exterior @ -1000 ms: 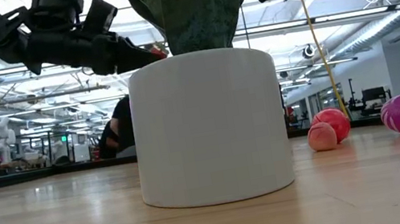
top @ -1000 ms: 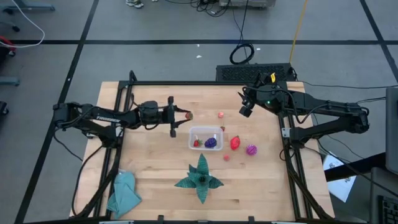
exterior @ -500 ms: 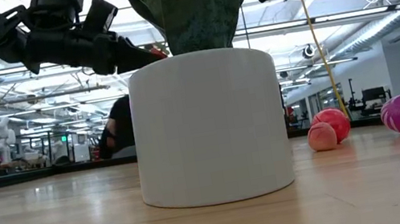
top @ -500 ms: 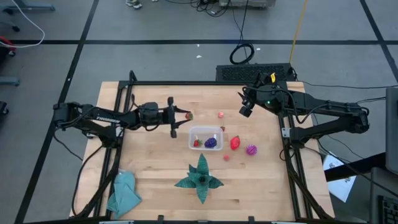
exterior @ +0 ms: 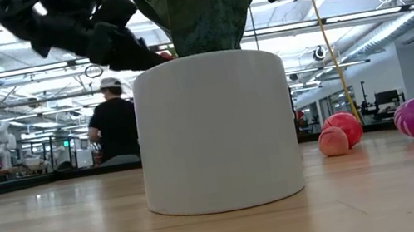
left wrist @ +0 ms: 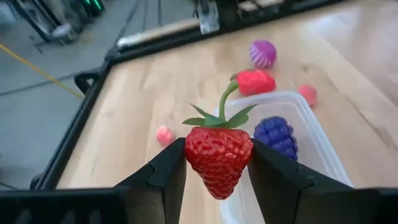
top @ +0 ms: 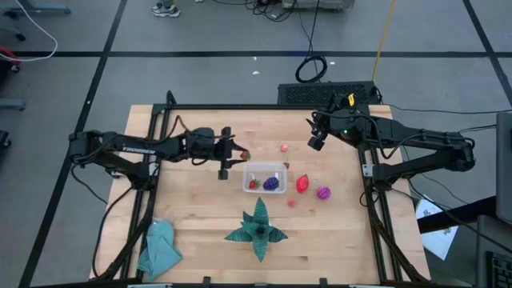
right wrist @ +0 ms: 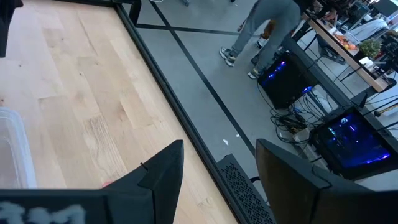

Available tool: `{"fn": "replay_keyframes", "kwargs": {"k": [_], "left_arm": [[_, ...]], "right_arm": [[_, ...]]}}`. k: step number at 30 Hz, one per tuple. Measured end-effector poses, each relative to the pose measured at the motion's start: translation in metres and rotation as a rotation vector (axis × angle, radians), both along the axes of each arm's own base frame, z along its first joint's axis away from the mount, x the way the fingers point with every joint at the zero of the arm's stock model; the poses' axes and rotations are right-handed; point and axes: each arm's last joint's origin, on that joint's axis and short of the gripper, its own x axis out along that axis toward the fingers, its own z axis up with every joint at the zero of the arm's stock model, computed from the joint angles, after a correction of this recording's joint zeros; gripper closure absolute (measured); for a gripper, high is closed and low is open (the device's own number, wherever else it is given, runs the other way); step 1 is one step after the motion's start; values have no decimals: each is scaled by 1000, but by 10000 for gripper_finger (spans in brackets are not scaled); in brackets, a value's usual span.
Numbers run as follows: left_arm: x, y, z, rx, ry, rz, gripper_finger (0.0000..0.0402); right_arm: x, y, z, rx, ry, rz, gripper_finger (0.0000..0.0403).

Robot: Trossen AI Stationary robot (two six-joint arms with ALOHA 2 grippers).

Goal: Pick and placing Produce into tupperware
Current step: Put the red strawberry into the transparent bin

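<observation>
– One strawberry (left wrist: 218, 160) is sitting clamped between your left gripper (left wrist: 217, 169) fingers, hanging beside the tupperware (top: 265, 178) for the drop.
– And your right gripper (right wrist: 217, 165)?
– It is waiting far off, fingers apart, holding nothing.

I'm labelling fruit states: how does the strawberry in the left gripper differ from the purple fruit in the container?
The strawberry is red, with green leaves and a stem, gripped above the table by the left gripper. The purple fruit is bumpy, stemless, and lies free inside the tupperware. Both are small toy produce.
</observation>
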Motion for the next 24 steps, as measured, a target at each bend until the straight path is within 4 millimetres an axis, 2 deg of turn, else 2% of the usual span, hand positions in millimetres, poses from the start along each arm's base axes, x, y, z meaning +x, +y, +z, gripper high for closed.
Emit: {"fn": "replay_keyframes", "kwargs": {"k": [4,14,19,22,24], "left_arm": [[4,0,13,-3,87,-31,243],[4,-5,18,-106,142,-121,243],[11,-11,7,-124,186,-143,243],[27,-13,4,-126,219,-156,243],[34,-12,-2,-125,312,-145,243]], "right_arm": [[0,0,0,0,0,0,211],[0,0,0,-13,15,10,211],[0,0,0,-11,14,9,211],[0,0,0,-12,13,9,211],[0,0,0,-12,12,8,211]]}}
